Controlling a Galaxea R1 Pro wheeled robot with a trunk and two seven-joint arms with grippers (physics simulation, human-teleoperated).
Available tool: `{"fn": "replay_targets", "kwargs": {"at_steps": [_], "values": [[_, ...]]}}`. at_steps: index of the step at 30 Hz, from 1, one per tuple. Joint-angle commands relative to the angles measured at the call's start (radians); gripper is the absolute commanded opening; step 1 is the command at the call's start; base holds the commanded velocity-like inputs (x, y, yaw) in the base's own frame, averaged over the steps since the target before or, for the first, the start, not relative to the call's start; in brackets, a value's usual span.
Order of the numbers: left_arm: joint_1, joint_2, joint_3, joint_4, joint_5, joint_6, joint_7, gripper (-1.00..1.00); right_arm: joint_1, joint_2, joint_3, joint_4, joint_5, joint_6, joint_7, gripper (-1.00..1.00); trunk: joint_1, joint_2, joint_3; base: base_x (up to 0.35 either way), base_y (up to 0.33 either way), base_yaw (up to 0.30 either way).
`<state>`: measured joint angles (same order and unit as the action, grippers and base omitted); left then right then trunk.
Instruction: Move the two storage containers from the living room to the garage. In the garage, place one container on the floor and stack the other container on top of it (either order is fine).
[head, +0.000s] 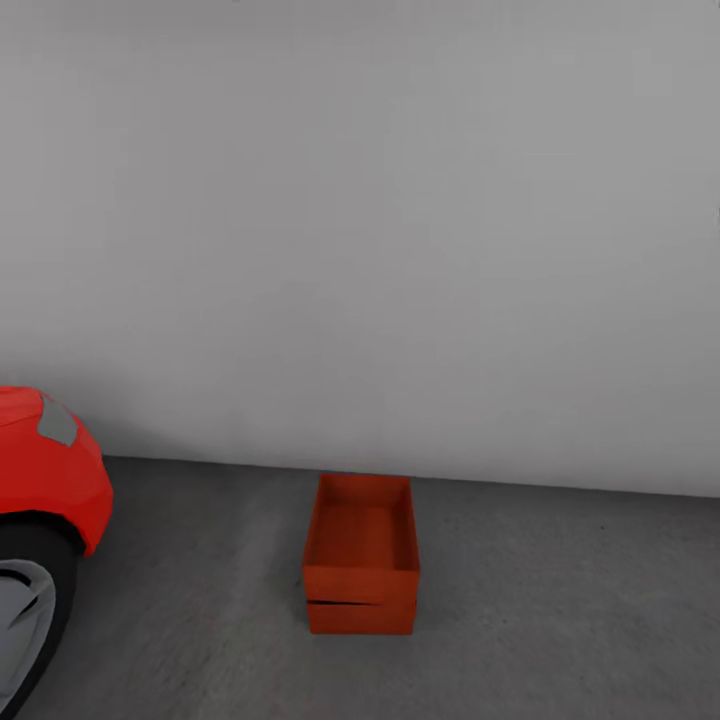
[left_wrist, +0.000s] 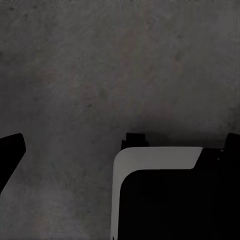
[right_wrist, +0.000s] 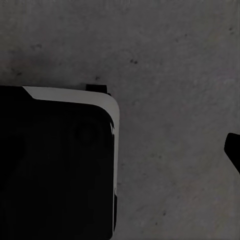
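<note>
A: Two storage containers (head: 361, 555) are stacked on the garage floor (head: 560, 610), near the wall (head: 400, 250).
B: The top one sits slightly crooked; a bump could slide it. Fingers' opening: I cannot tell.

No readable text, labels, or numbers appear on anything.

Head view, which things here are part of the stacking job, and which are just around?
Part of the job:
- upper storage container, stacked on the lower one
- lower storage container
- concrete floor beneath them

Just around:
- red car
- grey wall
</note>
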<state>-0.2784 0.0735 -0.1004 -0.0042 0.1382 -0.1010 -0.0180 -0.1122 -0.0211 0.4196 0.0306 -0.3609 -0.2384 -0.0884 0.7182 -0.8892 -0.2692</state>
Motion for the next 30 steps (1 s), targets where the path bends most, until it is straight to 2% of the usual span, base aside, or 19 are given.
{"fn": "replay_targets", "kwargs": {"at_steps": [1,30], "values": [[-0.001,0.0,-0.009,0.001,0.01,-0.003,-0.002,1.0,-0.001,0.001,0.008,0.003,-0.007,-0.005,-0.001,1.0,0.0,-0.001,0.0,0.0,0.0,0.0],[-0.001,0.0,-0.009,0.001,0.01,-0.003,-0.002,1.0,-0.001,0.001,0.009,0.003,-0.007,-0.005,-0.001,1.0,0.0,-0.001,0.048,0.0,0.0,0.0]]}}
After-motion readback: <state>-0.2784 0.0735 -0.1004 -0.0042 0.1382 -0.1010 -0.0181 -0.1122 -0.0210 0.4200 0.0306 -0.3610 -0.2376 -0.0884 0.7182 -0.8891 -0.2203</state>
